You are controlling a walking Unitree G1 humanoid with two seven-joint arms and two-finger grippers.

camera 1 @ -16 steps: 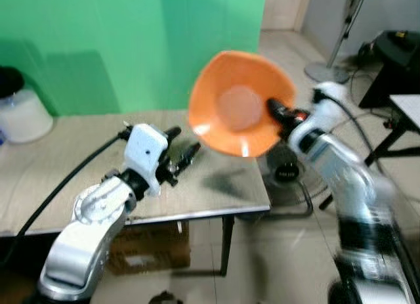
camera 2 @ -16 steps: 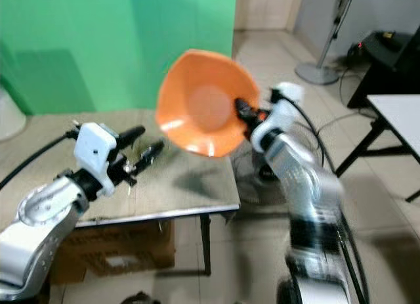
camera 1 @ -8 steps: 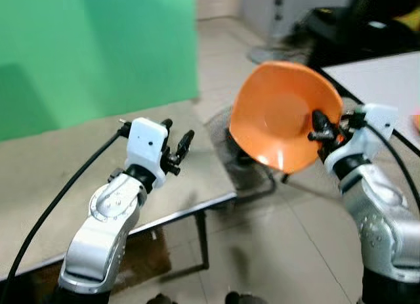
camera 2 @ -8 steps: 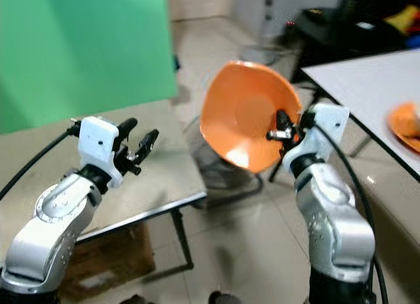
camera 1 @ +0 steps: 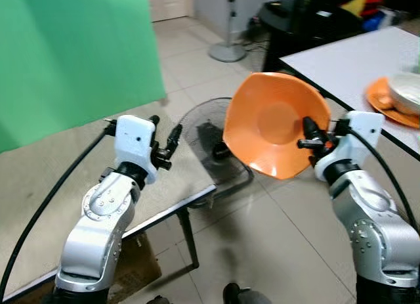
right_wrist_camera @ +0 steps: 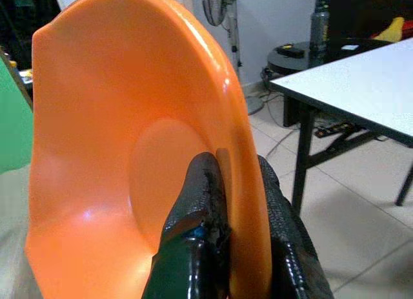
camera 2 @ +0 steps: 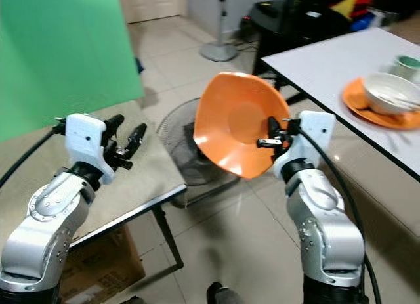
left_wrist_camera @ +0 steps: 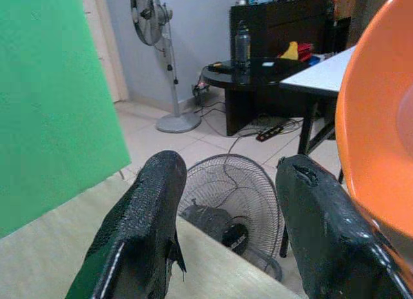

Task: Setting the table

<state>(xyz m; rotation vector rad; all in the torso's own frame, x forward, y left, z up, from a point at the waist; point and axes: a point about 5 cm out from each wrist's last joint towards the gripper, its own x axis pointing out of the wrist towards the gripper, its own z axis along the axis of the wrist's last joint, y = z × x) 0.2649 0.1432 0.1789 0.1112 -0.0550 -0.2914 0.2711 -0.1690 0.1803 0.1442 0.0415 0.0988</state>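
My right gripper (camera 2: pixel 270 134) pinches the rim of the orange plate (camera 1: pixel 272 130), one finger (right_wrist_camera: pixel 197 212) inside the dish and the other behind it, so the plate stands nearly on edge, its hollow facing me, at centre frame above the tiled floor. My left gripper (camera 1: pixel 164 146) hangs over the corner of the beige table (camera 1: pixel 39 205) at left of frame, fingers (left_wrist_camera: pixel 139 215) spread wide and holding nothing.

The whole scene has swung since a second ago: the green wall (camera 1: pixel 65 54) that filled the top of the frame then has slid to the upper left, and a white table (camera 2: pixel 335 74) has come into the upper right. I take that as my body turning, not the things moving. The plate is held by the same edge as before.

On the white table another orange plate (camera 2: pixel 384 110) already sits with a white bowl (camera 2: pixel 392 94) on it. I judge the carry is mid-way: the goal surface is now in sight, and a floor fan (camera 1: pixel 207 136) lies between the two tables.
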